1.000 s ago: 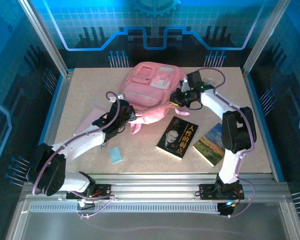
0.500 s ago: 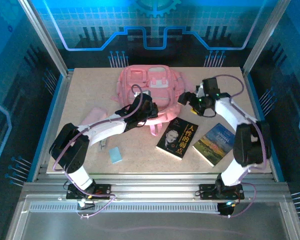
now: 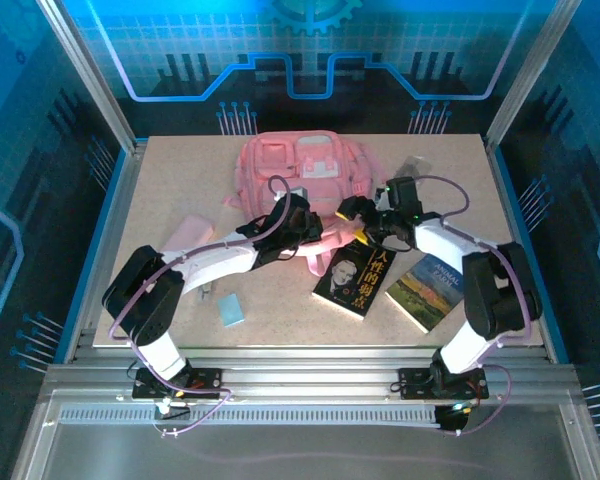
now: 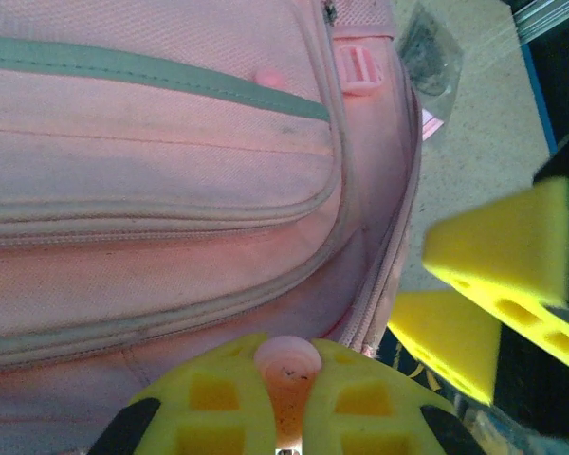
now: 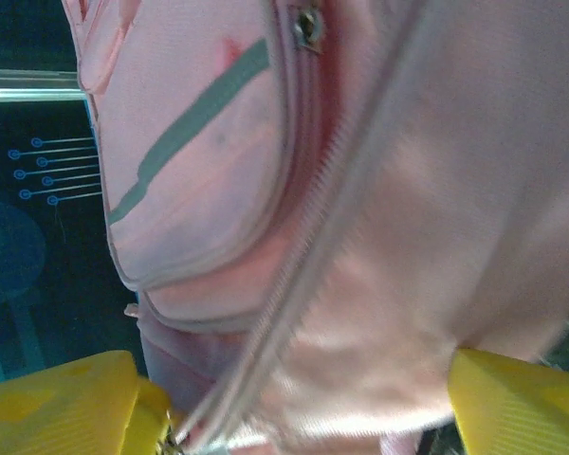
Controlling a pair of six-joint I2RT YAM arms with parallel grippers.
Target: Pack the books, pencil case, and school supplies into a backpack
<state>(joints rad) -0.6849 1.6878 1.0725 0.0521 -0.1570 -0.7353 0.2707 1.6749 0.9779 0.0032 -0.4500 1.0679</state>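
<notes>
Left wrist: woven pink backpack (image 4: 171, 171) with puffy, zip-edged pockets lies at 12 o'clock on the speckled table (image 3: 170, 180), left gripper (image 4: 289, 403) clenched on its rounded tab (image 4: 286, 355), right gripper (image 3: 352, 213) spread, shifted toward 3 o'clock.

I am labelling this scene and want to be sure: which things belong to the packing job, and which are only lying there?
Job: pink backpack, black portrait book, landscape book, pale pink pencil case, pale blue flat item, small packet.
Only there: table, metal frame.
</notes>
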